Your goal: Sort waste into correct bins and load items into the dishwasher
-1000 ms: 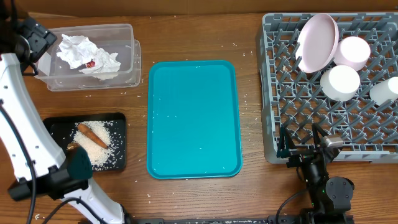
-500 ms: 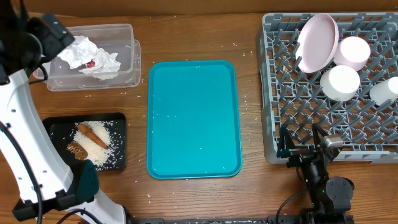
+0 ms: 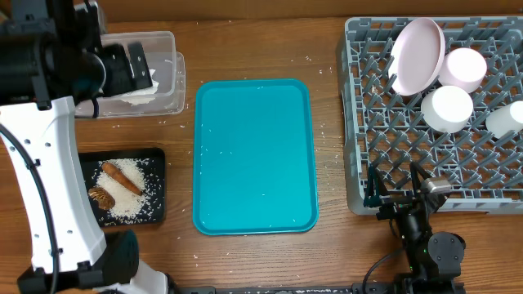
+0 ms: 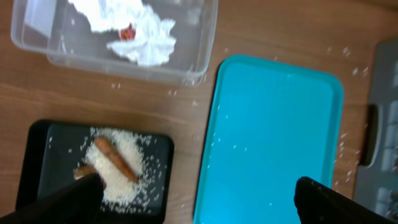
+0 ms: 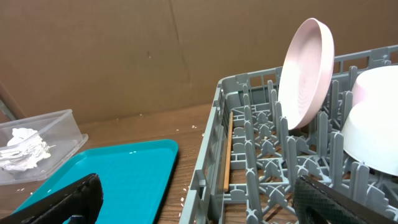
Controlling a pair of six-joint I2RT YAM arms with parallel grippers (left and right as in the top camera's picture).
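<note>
While hovering over the clear tub [image 3: 169, 80], upper left, jaws spread empty, ideally moving the left gripper [image 4: 199, 180] to the right, avoiding the napkin [image 4: 140, 31].

My claw [image 5: 199, 208] is spread wide, a dark finger at each bottom corner. Ahead, the grey rack [image 5: 249, 162] holds the pink plate [image 5: 305, 74] upright on edge, a white bowl [image 5: 373, 118] just beside it. The teal tray [image 5: 106, 171] lies beside the rack, and beyond it the clear tub [image 5: 46, 127] holds the napkin [image 5: 22, 149].

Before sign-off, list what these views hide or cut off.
Overhead: the left arm covers much of the clear tub and napkin.
Overhead: the right edge cuts off the cup.
Left wrist: a finger of the left hand hides part of the brown lump.
Right wrist: the right edge cuts off a bowl.
</note>
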